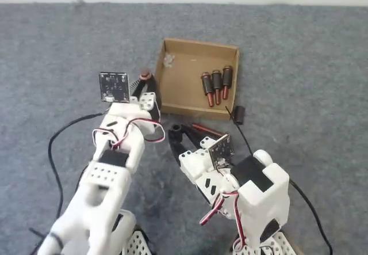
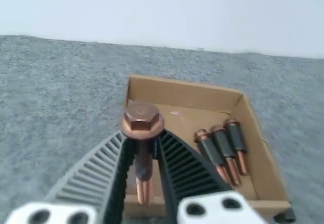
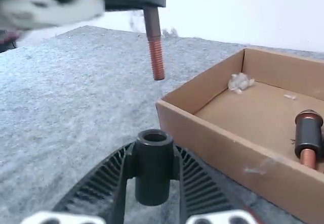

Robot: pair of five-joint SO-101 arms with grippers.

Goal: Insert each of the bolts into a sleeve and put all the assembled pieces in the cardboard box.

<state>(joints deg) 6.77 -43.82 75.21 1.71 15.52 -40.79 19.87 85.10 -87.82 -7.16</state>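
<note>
My left hand (image 2: 143,148) is clamped on the bolt (image 2: 142,120) just under its head, threads hanging down, beside the cardboard box's (image 1: 172,91) left wall. My right hand (image 3: 152,155) is closed round the sleeve (image 3: 152,166), bore up, lower centre of the high view. Both axes are near upright. The bolt tip sits above the bore, offset up-left and apart. Three assembled pieces (image 1: 217,83) are boxed.

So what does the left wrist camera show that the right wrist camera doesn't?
Left wrist camera: the left claw gripping the bolt below its hex head, and all three assembled pieces in the cardboard box. Right wrist camera: the right claw holding a black sleeve upright. Shared: the box, the bolt's threaded end, grey carpet.
</note>
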